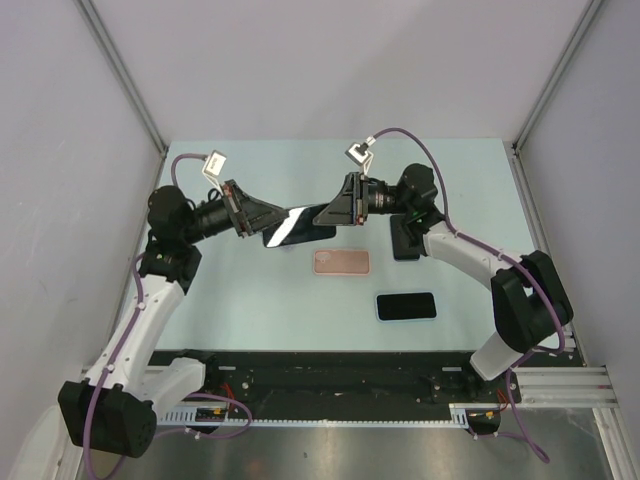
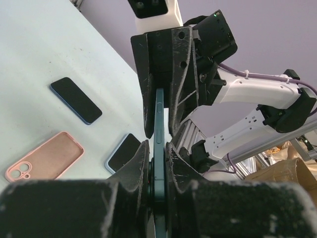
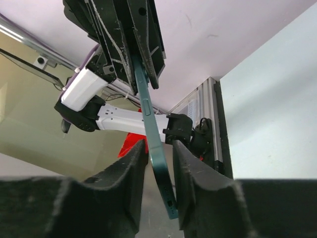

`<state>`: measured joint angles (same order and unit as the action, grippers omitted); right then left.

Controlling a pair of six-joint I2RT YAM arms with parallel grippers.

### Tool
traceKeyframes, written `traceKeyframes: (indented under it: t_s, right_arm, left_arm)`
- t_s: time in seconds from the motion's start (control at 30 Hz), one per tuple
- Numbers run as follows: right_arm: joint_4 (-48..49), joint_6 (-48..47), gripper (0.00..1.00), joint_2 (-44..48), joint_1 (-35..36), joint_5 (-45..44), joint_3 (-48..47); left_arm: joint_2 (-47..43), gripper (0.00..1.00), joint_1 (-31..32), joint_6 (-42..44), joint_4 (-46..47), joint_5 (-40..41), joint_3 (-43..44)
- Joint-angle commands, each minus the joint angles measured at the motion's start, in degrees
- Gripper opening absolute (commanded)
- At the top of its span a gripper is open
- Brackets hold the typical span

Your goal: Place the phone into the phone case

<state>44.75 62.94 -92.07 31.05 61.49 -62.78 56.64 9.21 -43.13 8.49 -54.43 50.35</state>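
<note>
You are holding the teal phone (image 1: 297,226) with the left pincer (image 1: 268,224) closed on it and the right pincer (image 1: 323,213) still closing around it, while the pink phone case (image 1: 341,262) is lying empty below them.

Two spare phones lie flat and screen-up on the pale blue-green table (image 1: 250,300) below me. The near phone (image 1: 405,306) sits toward the black rail (image 1: 340,372) along the front edge, with a blue rim around its dark screen. The far phone (image 1: 403,245) lies beyond it and is only partly visible from above. My left wrist view shows it whole, and it is blue-edged too. The two lie apart. Grey walls (image 1: 60,150) close in the sides and back, with metal posts (image 1: 120,75) at the corners.
</note>
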Motion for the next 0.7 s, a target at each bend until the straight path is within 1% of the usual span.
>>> traceKeyframes:
  t_s: [0.0,0.03,0.07,0.1,0.13,0.27,0.33,0.37,0.4,0.47,0.5,0.53,0.57,0.6,0.67]
  right_arm:
    - [1.7,-1.1,0.27,0.7,1.2,0.7,-0.6]
    - [1.2,-1.6,0.22,0.8,1.1,0.6,-0.5]
    - [1.0,-2.1,0.10,1.0,1.3,0.6,-0.5]
    - [0.9,-2.1,0.04,1.1,1.2,0.7,-0.5]
    - [0.2,-2.5,0.00,1.2,1.2,0.7,-0.5]
    - [-2.0,-4.7,0.00,2.0,1.3,0.4,-0.5]
    - [-3.1,-5.3,0.00,2.2,1.2,0.3,-0.5]
    - [-3.6,-5.6,0.00,2.4,1.1,0.1,-0.5]
    - [-4.1,-6.4,0.00,2.7,1.1,0.1,-0.5]
    - [-6.4,-7.6,0.00,3.0,0.7,-0.1,-0.5]
    - [-7.4,-9.2,0.00,3.5,0.5,-0.3,-0.5]
    - [-9.7,-10.0,0.00,3.7,0.3,-0.6,-0.5]
    - [-11.1,-11.2,0.00,4.0,-0.1,-0.8,-0.5]
    - [-14.0,-13.0,0.00,4.5,-0.5,-0.9,-0.5]
    - [-17.4,-15.3,0.00,5.1,-1.6,-1.7,-0.5]
  left_arm:
    - [-1.4,0.00,0.1,0.3,2.2,1.8,-0.3]
    - [-1.4,0.00,0.1,0.2,2.2,1.8,-0.7]
    - [-1.5,0.00,0.1,0.2,2.2,1.9,-0.9]
    - [-1.5,0.00,0.1,0.2,2.2,2.1,-1.0]
    - [-1.5,0.00,0.1,0.2,2.2,2.1,-1.1]
    - [-1.7,0.01,0.0,0.4,2.2,2.8,-1.3]
    - [-1.4,0.06,0.1,0.4,2.2,3.0,-1.2]
    - [-1.3,0.09,0.1,0.4,2.2,3.1,-1.2]
    - [-1.2,0.16,0.1,0.5,2.2,3.1,-1.3]
    - [-0.8,0.24,0.1,0.8,2.2,3.2,-1.4]
    - [-0.7,0.32,0.1,0.9,2.1,3.2,-1.5]
    - [-0.6,0.35,0.1,1.3,2.1,3.4,-1.6]
    - [-0.4,0.44,0.1,1.6,1.6,3.7,-1.6]
    - [-0.4,0.48,0.1,2.3,1.1,4.3,-1.6]
    - [-0.2,0.55,0.1,4.1,-3.5,7.6,-0.9]
